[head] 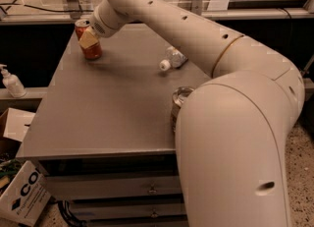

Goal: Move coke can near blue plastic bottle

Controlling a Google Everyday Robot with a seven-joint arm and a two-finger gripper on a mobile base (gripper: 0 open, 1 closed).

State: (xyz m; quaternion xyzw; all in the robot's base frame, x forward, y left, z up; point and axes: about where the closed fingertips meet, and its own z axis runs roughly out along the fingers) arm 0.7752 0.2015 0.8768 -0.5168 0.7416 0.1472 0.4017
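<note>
The red coke can (92,49) stands upright at the far left corner of the grey table (108,108). My gripper (88,37) is right at the can, with a tan part of it lying across the can's front and upper half. The blue plastic bottle (173,58) lies on its side near the table's far middle, white cap pointing front-left, well right of the can. My long white arm reaches over it from the right.
A glass jar with a silver lid (180,98) stands near the table's right edge, half hidden by my arm's elbow (235,147). A pump bottle (10,80) sits on a ledge left of the table. A cardboard box (22,196) lies on the floor at front left.
</note>
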